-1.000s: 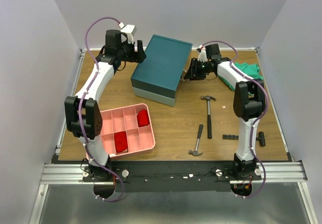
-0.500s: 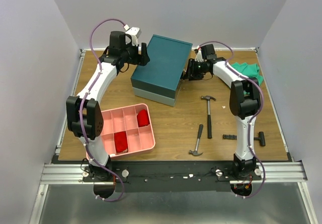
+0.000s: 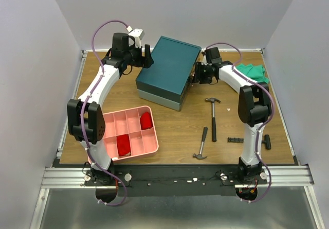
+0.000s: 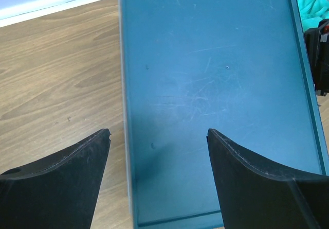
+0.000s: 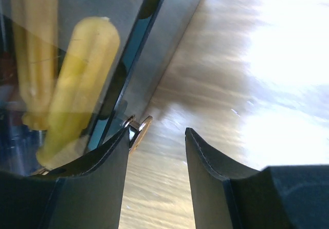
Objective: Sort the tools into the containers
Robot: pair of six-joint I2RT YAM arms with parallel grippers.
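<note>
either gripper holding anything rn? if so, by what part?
Nothing is held. The left gripper is open over the teal box. The right gripper is open beside a drawer, its gap empty.

**Top view.** Even, diffuse overhead light, sharp throughout. The hammers [image 3: 213, 117] and the teal box [image 3: 167, 69] cast only short, soft shadows on the table [image 3: 180, 131].

**Left wrist view.** Moderate light. A faint sheen at centre picks out fine scratches on the box lid, which darkens toward 7 o'clock. The black left fingers [image 4: 56, 182], at 7 and 5 o'clock, show little surface detail.

**Right wrist view.** Glare bleaches the wood from 1 to 3 o'clock. The yellow handles [image 5: 77, 80] at 9 o'clock are blurred behind the reflective clear drawer [image 5: 126, 7]. The right fingers [image 5: 226, 188] are soft-edged.
</note>
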